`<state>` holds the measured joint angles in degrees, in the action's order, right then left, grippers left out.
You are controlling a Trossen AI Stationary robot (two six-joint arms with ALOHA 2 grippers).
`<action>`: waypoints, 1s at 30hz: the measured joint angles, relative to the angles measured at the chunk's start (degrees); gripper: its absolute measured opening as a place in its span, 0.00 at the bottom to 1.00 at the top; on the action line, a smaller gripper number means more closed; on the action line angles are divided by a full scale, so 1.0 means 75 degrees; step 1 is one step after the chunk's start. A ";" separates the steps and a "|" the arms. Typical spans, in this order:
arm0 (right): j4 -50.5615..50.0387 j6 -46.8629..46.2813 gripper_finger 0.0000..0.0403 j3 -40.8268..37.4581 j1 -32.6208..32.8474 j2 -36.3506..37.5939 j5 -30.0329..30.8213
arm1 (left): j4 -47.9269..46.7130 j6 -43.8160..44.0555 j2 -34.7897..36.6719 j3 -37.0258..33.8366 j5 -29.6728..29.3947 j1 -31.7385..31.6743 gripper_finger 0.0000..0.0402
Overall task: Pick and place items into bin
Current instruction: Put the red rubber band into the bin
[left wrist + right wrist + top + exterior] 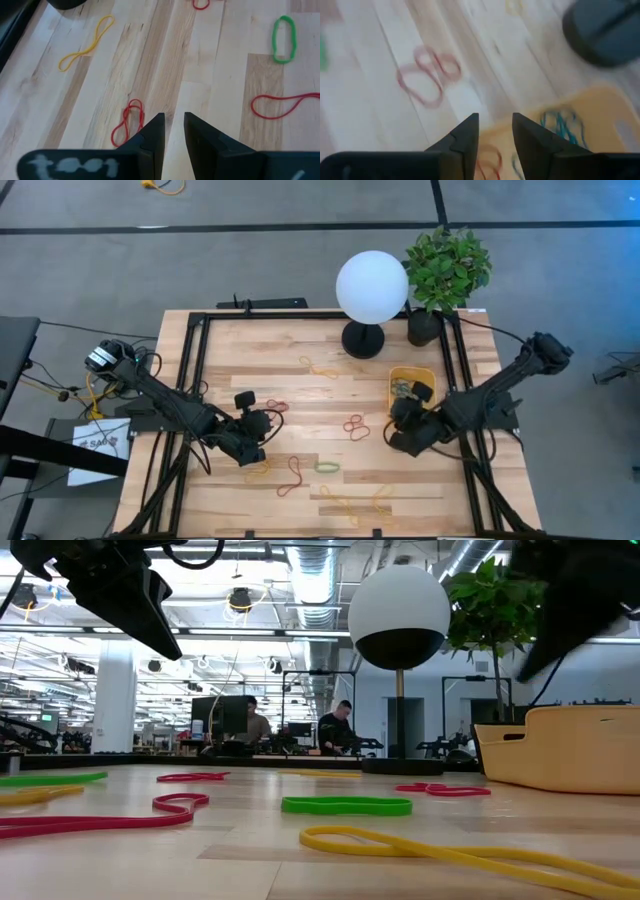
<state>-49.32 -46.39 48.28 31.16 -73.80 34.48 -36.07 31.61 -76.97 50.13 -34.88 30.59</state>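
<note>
1. High view, far left of the wooden table: the left gripper hovers well above the boards near a yellow rubber band. In the left wrist view its fingers stand a narrow gap apart and hold nothing, with a twisted red rubber band lying just beside them.
2. Middle of the table: a long red loop, a green rubber band, a red figure-eight and a yellow loop at the near edge all lie flat and well apart from one another.
3. Handling, as a judgement: these loops are very light, thin and limp, and they hug the wood. A pinch should meet a crossing or an end of a loop, where the strands bunch and stand a little proud. Once lifted, a band will likely dangle and could snag or spring off a finger.
4. Right side: the right gripper hangs at the near edge of the yellow-orange bin. The right wrist view is blurred, but its fingers appear parted and empty, with what look like red and blue bands already inside the bin.
5. Behind the bin stand a white globe lamp and a potted plant.
</note>
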 joint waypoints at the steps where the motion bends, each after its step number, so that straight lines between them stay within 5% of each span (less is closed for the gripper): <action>1: 0.0204 0.0236 0.28 0.0128 -0.0093 0.0000 0.0016 | 0.0000 0.0003 0.0000 0.0002 0.0000 0.0000 0.16; 9: 0.2706 0.1077 0.29 0.0325 -0.0741 -0.0264 -0.0071 | 0.0003 0.0022 0.0000 0.0000 0.0001 0.0000 0.16; 17: 0.3949 0.0516 0.29 0.0310 -0.1118 -0.2127 -0.0178 | 0.0003 0.0053 0.0000 0.0000 0.0001 0.0003 0.16; 30: 0.4611 -0.0268 0.29 0.0307 -0.1440 -0.3702 -0.1101 | 0.0003 0.0053 0.0000 0.0002 0.0000 0.0001 0.16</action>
<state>-14.74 -48.40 50.59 20.36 -101.57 26.22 -36.05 32.01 -76.97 50.14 -34.88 30.60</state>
